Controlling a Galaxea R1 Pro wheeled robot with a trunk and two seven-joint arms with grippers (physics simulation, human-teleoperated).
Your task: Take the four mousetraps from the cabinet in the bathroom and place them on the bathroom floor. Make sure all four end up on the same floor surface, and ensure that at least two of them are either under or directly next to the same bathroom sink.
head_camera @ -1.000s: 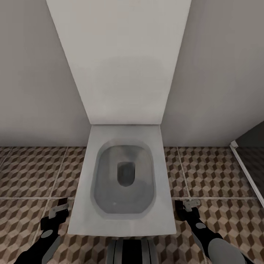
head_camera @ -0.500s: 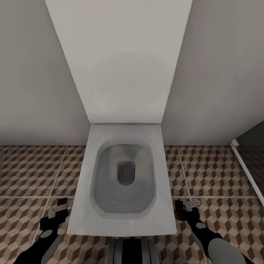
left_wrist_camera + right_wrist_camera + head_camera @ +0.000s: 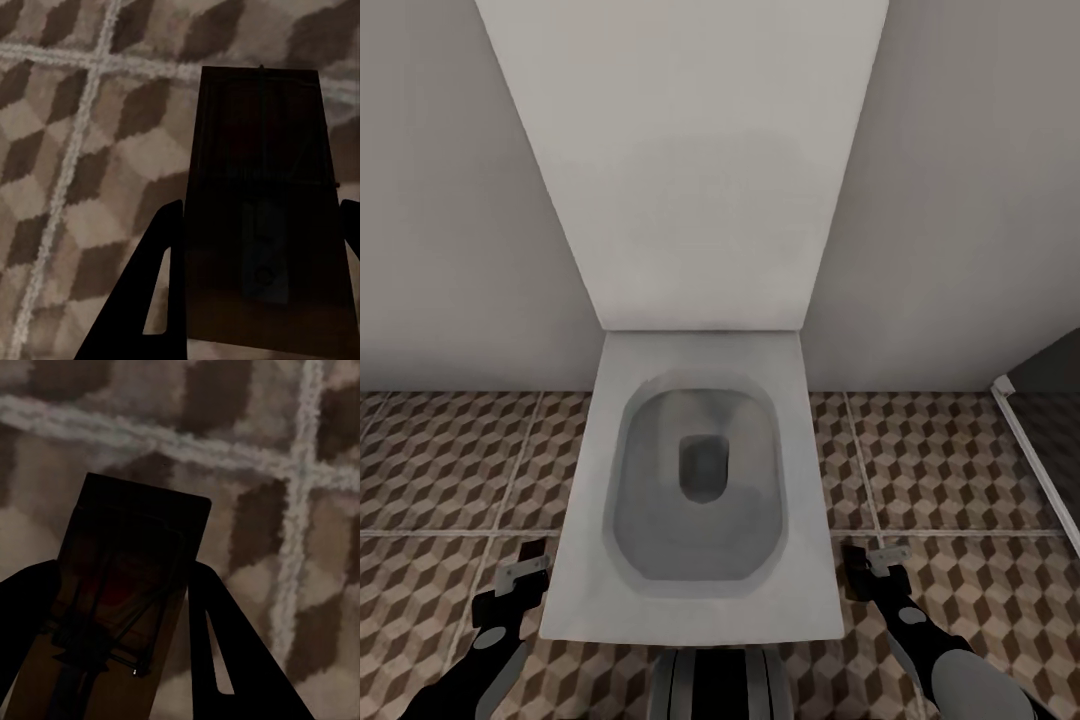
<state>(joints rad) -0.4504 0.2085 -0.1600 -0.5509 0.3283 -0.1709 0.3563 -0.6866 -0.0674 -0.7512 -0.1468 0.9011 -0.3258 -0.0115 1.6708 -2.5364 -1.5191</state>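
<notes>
Each of my grippers is shut on a mousetrap above the bathroom floor (image 3: 440, 470), whose tiles carry a brown and beige cube pattern. In the left wrist view a dark flat mousetrap (image 3: 259, 135) sits between the fingers of my left gripper (image 3: 262, 206). The right wrist view has a mousetrap (image 3: 142, 525) with a reddish spot and wire spring clamped in my right gripper (image 3: 120, 577). From the head view, my left gripper (image 3: 520, 575) hangs left of a toilet and my right gripper (image 3: 872, 560) hangs right of it. The cabinet and the sink are out of view.
A white toilet (image 3: 700, 620) with its lid (image 3: 690, 180) raised against the grey wall stands straight ahead, between my two arms. A white shower threshold (image 3: 1040, 460) runs along the right, with darker floor behind it. Patterned tiles lie open on both sides of the toilet.
The head view has crept slightly closer to the toilet, which looks a little larger. Both grippers hold their mousetraps in nearly the same places.
</notes>
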